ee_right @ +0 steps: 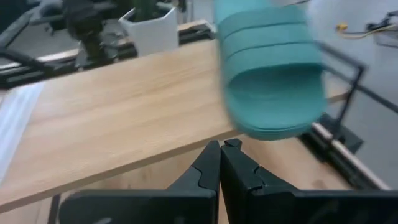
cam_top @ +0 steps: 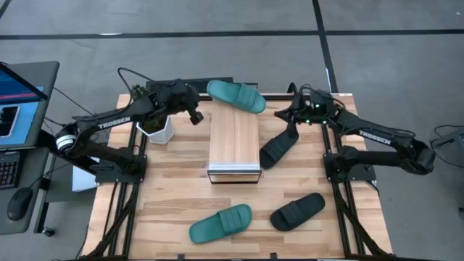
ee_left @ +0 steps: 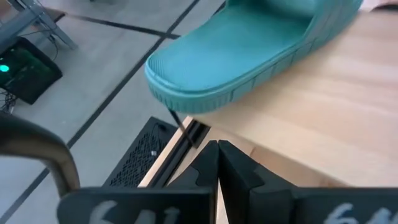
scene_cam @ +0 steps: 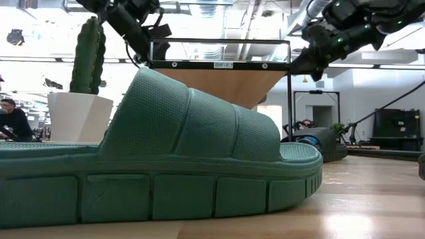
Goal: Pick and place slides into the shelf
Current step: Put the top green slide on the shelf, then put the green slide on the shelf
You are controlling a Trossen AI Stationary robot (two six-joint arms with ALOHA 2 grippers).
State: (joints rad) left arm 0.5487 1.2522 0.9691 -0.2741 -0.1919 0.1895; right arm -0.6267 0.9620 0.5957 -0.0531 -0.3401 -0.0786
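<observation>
Only the high view showed all four slides: one teal slide (cam_top: 236,96) lay across the shelf (cam_top: 234,145) at its far end, a black slide (cam_top: 280,147) leaned against its right side, and two lay near the table's front. Both the left gripper (ee_left: 217,163) and right gripper (ee_right: 221,160) were empty, fingers closed together. "TROSSEN" marked each arm.

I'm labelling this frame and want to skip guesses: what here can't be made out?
- Low view: the near teal slide fills the foreground, hiding part of a black slide and most of the table.
- High view: the shelf shows only its top; whatever is beneath is hidden.
- Right wrist view: the teal slide on the shelf's far end is blurred.
- Left wrist view: that slide is cut off by the picture's edge.
</observation>
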